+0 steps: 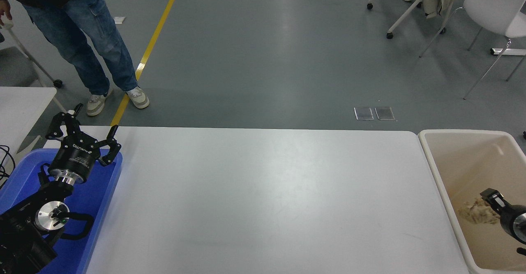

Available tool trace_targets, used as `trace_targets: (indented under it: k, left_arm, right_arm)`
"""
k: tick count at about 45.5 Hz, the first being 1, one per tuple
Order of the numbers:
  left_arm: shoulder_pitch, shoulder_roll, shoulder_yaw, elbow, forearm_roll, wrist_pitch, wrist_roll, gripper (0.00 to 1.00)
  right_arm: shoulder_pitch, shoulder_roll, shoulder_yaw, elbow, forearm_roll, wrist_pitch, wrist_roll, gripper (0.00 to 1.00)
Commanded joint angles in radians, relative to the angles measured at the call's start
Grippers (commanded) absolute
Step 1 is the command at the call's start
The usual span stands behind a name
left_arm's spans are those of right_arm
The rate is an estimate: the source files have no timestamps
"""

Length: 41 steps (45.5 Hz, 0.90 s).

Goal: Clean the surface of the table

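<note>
While the right gripper (489,194) hangs inside the beige bin (431,159) at the table's right end, right by a crumpled tan wad (472,214) on the bin floor, I cannot tell whether it is clenched or released, or touching the wad. Across the scene the left gripper (82,131) sits parked over the blue tray (104,200), fingers spread apart. Between tray and bin the table surface (263,200) lies bare and matte white, with nothing visible on it, so the clearing looks essentially done. Beyond the far edge runs grey floor with a yellow line (150,46), a standing person (78,31) at upper left, and white chairs (491,7) at upper right.
</note>
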Motion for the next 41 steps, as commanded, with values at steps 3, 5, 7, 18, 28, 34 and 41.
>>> trace_targets:
  k: [3, 5, 7, 18, 28, 34, 41]
  left_arm:
    - [0.0, 0.001, 0.0, 0.0, 0.0, -0.001, 0.0, 1.0]
    - [0.0, -0.001, 0.0, 0.0, 0.0, -0.001, 0.0, 1.0]
    - [0.0, 0.001, 0.0, 0.0, 0.0, 0.001, 0.0, 1.0]
    - [0.0, 0.001, 0.0, 0.0, 0.0, -0.001, 0.0, 1.0]
    - [0.0, 0.001, 0.0, 0.001, 0.0, 0.001, 0.0, 1.0]
    - [0.0, 0.001, 0.0, 0.0, 0.0, 0.001, 0.0, 1.0]
    - [0.0, -0.001, 0.0, 0.0, 0.0, 0.001, 0.0, 1.0]
  right_arm:
    - [0.025, -0.055, 0.02, 0.009, 0.003, 0.007, 0.0, 0.98]
    - [0.051, -0.082, 0.044, 0.017, 0.003, 0.007, 0.0, 0.98]
    - [0.097, -0.112, 0.079, 0.029, 0.003, 0.009, 0.0, 0.98]
    - [0.292, -0.295, 0.3, 0.147, 0.003, 0.007, 0.003, 0.98]
    - [0.356, -0.336, 0.471, 0.238, 0.003, 0.007, 0.0, 0.98]
    - [0.402, -0.338, 0.595, 0.274, 0.063, -0.004, -0.002, 0.98]
    - [0.408, -0.335, 0.771, 0.339, 0.248, -0.014, -0.003, 0.98]
